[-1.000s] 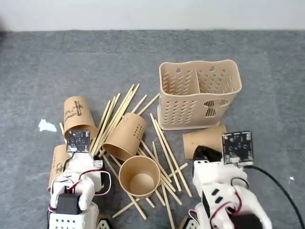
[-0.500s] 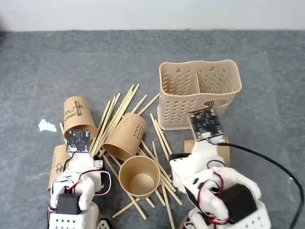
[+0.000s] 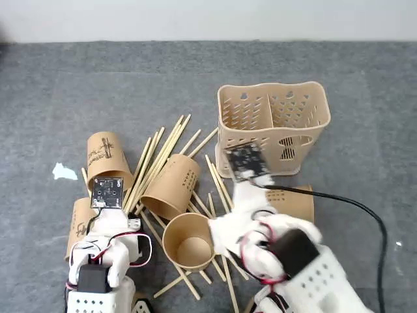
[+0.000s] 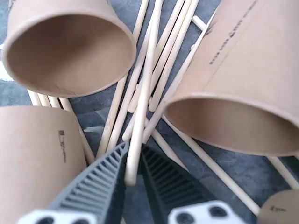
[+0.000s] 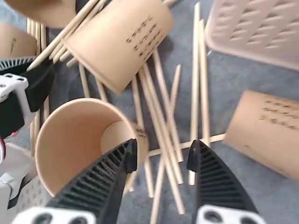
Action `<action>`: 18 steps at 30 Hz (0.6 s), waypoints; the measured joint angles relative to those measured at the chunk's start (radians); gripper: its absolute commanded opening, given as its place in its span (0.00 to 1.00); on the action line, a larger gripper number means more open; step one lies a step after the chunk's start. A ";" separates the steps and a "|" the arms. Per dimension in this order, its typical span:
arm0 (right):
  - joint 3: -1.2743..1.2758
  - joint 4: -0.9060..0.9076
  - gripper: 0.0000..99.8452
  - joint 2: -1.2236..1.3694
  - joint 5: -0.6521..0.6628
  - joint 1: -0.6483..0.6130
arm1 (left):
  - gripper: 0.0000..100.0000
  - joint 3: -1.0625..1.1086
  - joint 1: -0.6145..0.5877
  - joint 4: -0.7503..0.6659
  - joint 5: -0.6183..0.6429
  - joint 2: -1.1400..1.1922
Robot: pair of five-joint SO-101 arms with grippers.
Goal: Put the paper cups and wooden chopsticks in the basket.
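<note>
Tan paper cups [image 3: 171,186] lie tipped — pale chopsticks [image 3: 158,158] scattered between

High view: table [image 3: 65,78] is seen from above, fixed, from the near side. 2 wrist views are aimed steeply down, close over the chopsticks [image 4: 154,56], which are shared by all 3 views.

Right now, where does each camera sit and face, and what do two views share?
High view: fixed above the table, facing down on basket, chopsticks, left arm and right arm.
Left wrist view: on the left arm, facing down past its pincer at chopsticks between cups.
Right wrist view: on the right arm, facing down past its open pincer at an open-mouthed cup.
Shared: the high view shows that cup too.
</note>
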 measured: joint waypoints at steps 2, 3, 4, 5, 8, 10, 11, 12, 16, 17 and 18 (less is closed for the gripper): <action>0.000 -0.021 0.20 0.035 -0.020 -0.044 | 0.01 0.000 0.000 0.000 0.000 0.000; 0.000 -0.032 0.20 0.055 -0.028 -0.058 | 0.01 0.000 0.000 0.000 0.000 0.000; 0.000 -0.040 0.20 0.074 -0.032 -0.064 | 0.01 0.000 0.000 0.000 0.000 0.000; 0.000 -0.046 0.20 0.094 -0.037 -0.068 | 0.01 0.000 0.000 0.000 0.000 0.000; 0.000 -0.055 0.20 0.160 -0.038 -0.078 | 0.01 0.000 0.000 0.000 0.000 0.000; 0.000 -0.058 0.20 0.204 -0.038 -0.074 | 0.01 0.000 0.000 0.000 0.000 0.000; 0.000 -0.058 0.19 0.229 -0.038 -0.074 | 0.01 0.000 0.000 0.000 0.000 0.000; 0.000 -0.058 0.18 0.250 -0.038 -0.074 | 0.01 0.000 0.000 0.000 0.000 0.000; 0.000 -0.058 0.00 0.305 -0.038 -0.078 | 0.01 0.000 0.000 0.000 0.000 0.000; 0.000 -0.058 0.01 0.305 -0.038 -0.077 | 0.01 0.000 0.000 0.000 0.000 0.000; 0.000 -0.058 0.03 0.305 -0.038 -0.075 | 0.01 0.000 0.000 0.000 0.000 0.000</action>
